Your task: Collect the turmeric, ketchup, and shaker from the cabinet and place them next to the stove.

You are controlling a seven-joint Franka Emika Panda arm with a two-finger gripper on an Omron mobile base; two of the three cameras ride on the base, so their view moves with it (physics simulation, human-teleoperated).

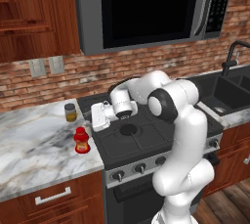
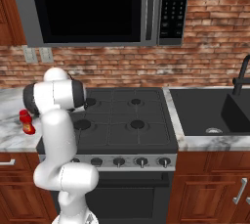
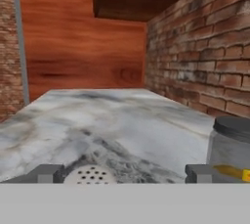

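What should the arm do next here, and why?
Probably draw the gripper straight back: its jaws stand open either side of the shaker, which seems set on the counter, with the turmeric close beside it, so a sideways move could knock either.

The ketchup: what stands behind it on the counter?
Behind the ketchup, nearer the brick wall, stands the turmeric jar, upright and apart from it on the marble counter. The open end effector hides part of the stove's left side.
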